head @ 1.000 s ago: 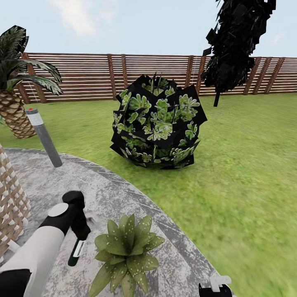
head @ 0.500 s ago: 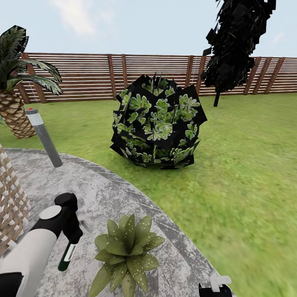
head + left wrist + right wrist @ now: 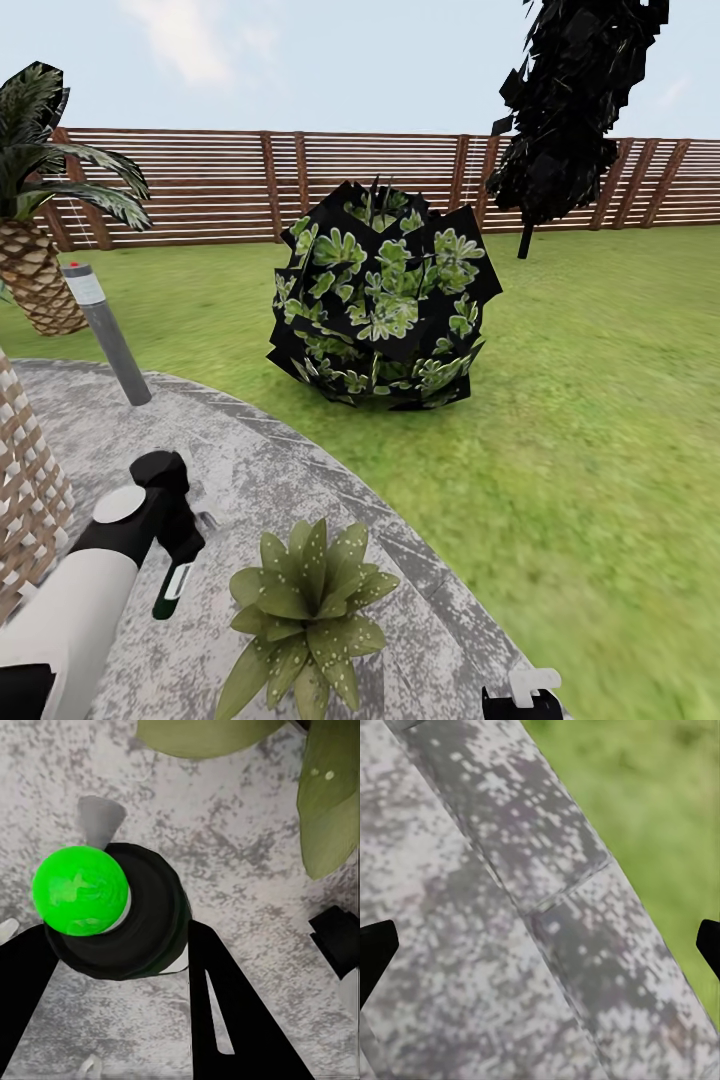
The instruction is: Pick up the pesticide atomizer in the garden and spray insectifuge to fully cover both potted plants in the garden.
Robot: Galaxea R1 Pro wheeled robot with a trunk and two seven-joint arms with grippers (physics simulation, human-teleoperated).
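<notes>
Left gripper [image 3: 180, 560] clamped on a slim dark bottle [image 3: 172, 590] with white label and green base, beside a leafy potted plant [image 3: 305, 600]; right gripper [image 3: 540, 945] fingers apart over stone patio [image 3: 300, 480].

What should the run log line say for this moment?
phase: aiming | left gripper: shut on pesticide atomizer | target: potted plant beside it on stone patio | right gripper: open, empty

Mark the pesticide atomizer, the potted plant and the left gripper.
pesticide atomizer [image 3: 172, 590], head view, white label.
potted plant [image 3: 305, 610], head view, rosette centre.
left gripper [image 3: 112, 967], left wrist view, between the fingertips.
</notes>
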